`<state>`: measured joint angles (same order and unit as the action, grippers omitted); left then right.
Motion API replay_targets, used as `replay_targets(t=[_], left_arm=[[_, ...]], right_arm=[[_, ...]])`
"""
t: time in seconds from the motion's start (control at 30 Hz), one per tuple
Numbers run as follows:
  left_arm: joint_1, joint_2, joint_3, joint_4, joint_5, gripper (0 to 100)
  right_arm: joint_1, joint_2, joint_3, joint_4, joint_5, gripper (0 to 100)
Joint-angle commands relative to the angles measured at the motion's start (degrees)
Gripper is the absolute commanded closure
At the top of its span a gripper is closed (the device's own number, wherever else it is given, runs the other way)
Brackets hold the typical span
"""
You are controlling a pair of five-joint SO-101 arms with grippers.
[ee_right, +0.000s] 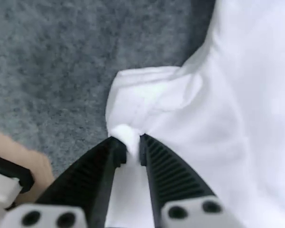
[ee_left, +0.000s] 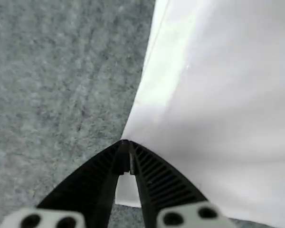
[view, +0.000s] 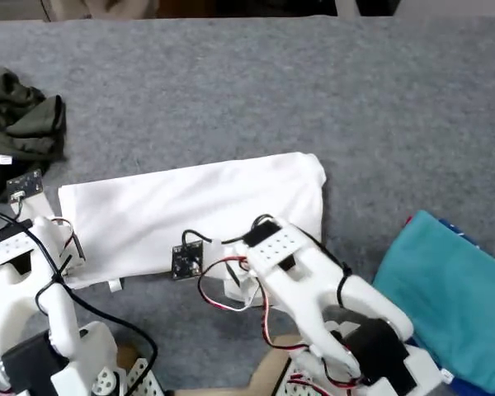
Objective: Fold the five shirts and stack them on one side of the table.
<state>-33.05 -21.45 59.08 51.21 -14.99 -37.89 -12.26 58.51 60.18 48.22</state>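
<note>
While the left claw [ee_left: 128, 148] and right claw [ee_right: 131, 140] each pinch its near edge, the white cloth shirt [view: 200, 208] lies flat.

Grey table [view: 231, 82]: white shirt [view: 198, 210] centre, olive shirt [view: 16, 124] left, teal shirt [view: 454, 297] right.

- Soft, even light falls from above in the high view, and the grey table [view: 231, 91] is lit alike from edge to edge, with no hard shadows.
- The white shirt [view: 198, 206] is the brightest thing, and only a thin, pale shadow lines its edge on the table.
- In the left wrist view a strip along the shirt's edge glares almost blank.
- The dark green shirt [view: 21, 124] lies dim, its folds sunk in shade.
- In the right wrist view the creases by the right gripper [ee_right: 132, 142] carry soft grey shadows.
</note>
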Motion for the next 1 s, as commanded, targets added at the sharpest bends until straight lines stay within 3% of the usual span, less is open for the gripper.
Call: replay_targets(t=[0.0, 0.47, 0.97], left_arm=[[-0.6, -1.0, 0.1, -0.5, 0.1, 98], [-0.5, -0.7, -0.4, -0.6, 0.1, 98], [1.0, -0.6, -0.1, -0.9, 0.1, 98]], right_arm=[[0.4, 4.9, 0.9, 1.0, -1.6, 97.7], [7.9, 3.6, -1.6, 2.4, -3.4, 99.5], [10.1, 7.1, -30.6, 17.5, 0.0, 99.5]])
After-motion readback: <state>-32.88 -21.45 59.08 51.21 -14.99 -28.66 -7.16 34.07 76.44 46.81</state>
